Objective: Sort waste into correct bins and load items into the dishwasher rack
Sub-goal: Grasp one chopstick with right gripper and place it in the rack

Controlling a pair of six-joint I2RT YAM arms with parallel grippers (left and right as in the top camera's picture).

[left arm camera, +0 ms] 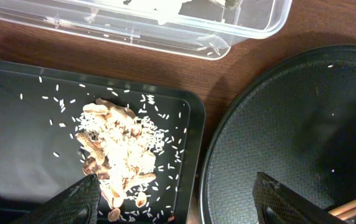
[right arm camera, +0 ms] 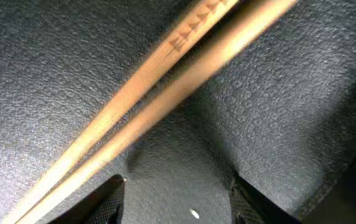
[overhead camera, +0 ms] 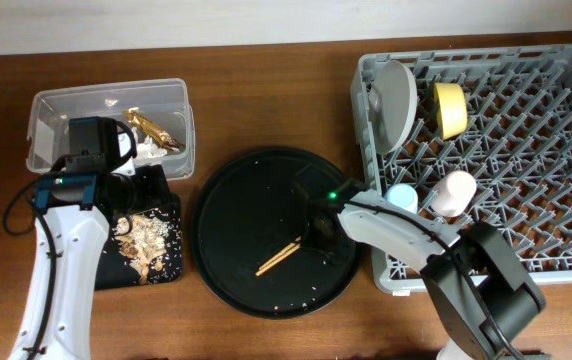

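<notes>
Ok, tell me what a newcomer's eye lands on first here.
The big grey dishwasher rack fills the right side, already holding a plate, yellow bowl, blue cup and pink cup. In the centre, wooden chopsticks lie on a round black tray, the right arm over them with jaws half open.

dark brown wooden table [overhead camera: 266, 100], fine grain running left to right. fills nearly the whole overhead view, out to the left, right and near edges. reads warmer and redder up close in the left wrist view, with a faint sheen on the wood. meets a pale off-white strip [overhead camera: 166, 20] along the far edge, plain and unmarked, wider at the left and narrowing toward the right; wall or something else beyond, cannot tell which. lit evenly from above, soft and diffuse. shows only short, blurred shadows on the wood.
</notes>
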